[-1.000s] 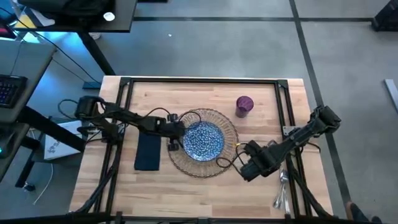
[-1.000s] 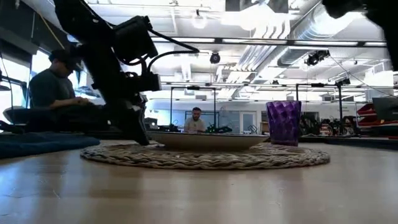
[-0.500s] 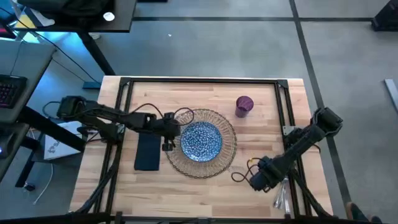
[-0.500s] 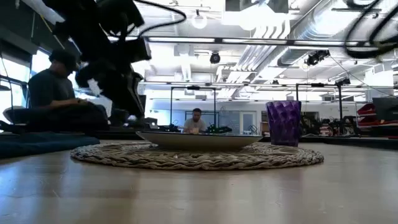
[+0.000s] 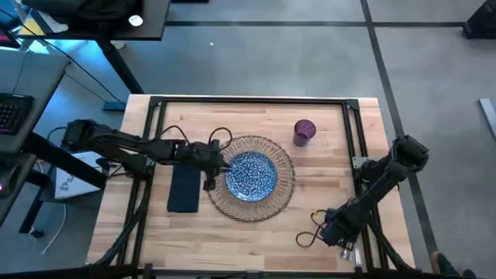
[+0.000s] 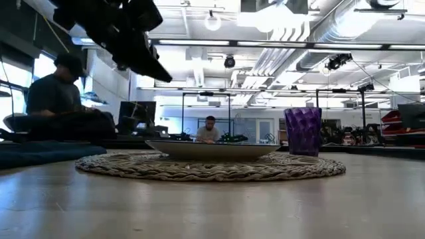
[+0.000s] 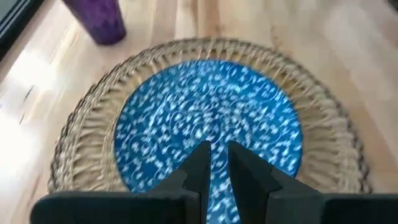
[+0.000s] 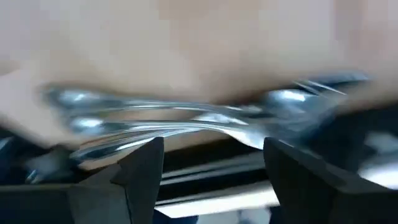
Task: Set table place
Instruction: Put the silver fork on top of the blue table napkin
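Note:
The blue-white speckled plate (image 5: 253, 172) sits on the round wicker mat (image 5: 288, 180) in the middle of the table (image 5: 256, 240). A dark navy napkin (image 5: 184, 189) lies flat left of the mat. The purple cup (image 5: 304, 132) stands upright at the far right of the mat. My left gripper (image 5: 211, 166) hangs shut over the plate's left rim, raised clear of it (image 7: 217, 167). My right gripper (image 5: 341, 232) is open at the near right edge, over the silver cutlery (image 8: 186, 118), which lies flat there (image 5: 348, 251).
Black rails (image 5: 362, 147) run along the table's sides, and the cutlery lies beside the right one. Bare wood lies near the front edge and right of the mat. A person (image 6: 56, 99) sits at a desk beyond the table's left side.
My right gripper has gone toward the table's near right corner and down to the cutlery. My left gripper has risen from the mat's left edge. The mat with the plate has slid a little toward the table's left.

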Robot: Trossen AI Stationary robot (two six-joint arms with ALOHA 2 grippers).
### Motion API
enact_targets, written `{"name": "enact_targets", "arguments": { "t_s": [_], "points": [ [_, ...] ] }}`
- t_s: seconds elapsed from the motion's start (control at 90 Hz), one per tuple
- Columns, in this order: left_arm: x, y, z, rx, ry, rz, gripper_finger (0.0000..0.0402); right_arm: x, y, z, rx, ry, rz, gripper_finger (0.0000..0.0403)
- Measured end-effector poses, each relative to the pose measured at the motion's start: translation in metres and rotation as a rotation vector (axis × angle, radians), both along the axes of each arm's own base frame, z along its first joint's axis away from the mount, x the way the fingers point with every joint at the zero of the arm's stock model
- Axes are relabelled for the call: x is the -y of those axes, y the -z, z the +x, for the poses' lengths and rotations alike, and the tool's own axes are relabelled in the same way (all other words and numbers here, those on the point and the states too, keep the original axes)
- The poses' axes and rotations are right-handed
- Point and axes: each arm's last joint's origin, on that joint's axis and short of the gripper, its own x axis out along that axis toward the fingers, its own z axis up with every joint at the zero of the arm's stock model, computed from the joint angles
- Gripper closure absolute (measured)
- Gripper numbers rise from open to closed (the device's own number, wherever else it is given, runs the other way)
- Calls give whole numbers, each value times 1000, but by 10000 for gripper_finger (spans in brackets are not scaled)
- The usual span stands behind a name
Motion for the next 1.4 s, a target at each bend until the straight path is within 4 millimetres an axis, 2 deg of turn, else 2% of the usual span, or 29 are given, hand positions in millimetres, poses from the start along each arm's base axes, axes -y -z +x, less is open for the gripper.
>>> {"name": "enact_targets", "arguments": {
  "t_s": [0.256,0.378,0.544,0.689,0.856,1.122,1.4],
  "points": [
    [8,0,-1,-1,32,-1,363,-11,2,-13,-1,-64,13,158],
    [9,0,-1,-3,32,-11,363,-23,4,-17,47,-125,82,158],
    [9,0,-1,-3,32,-10,363,-35,17,-31,5,-190,64,158],
    [9,0,-1,-2,32,-11,363,-42,31,-29,20,-197,64,158],
    [9,0,-1,-3,28,-17,363,-37,37,-15,12,-136,58,158],
    [9,0,-1,-3,27,-18,363,-26,29,18,101,-95,66,158],
    [9,0,-1,-3,27,-18,363,4,17,52,133,-95,-14,158]
  ]
}}
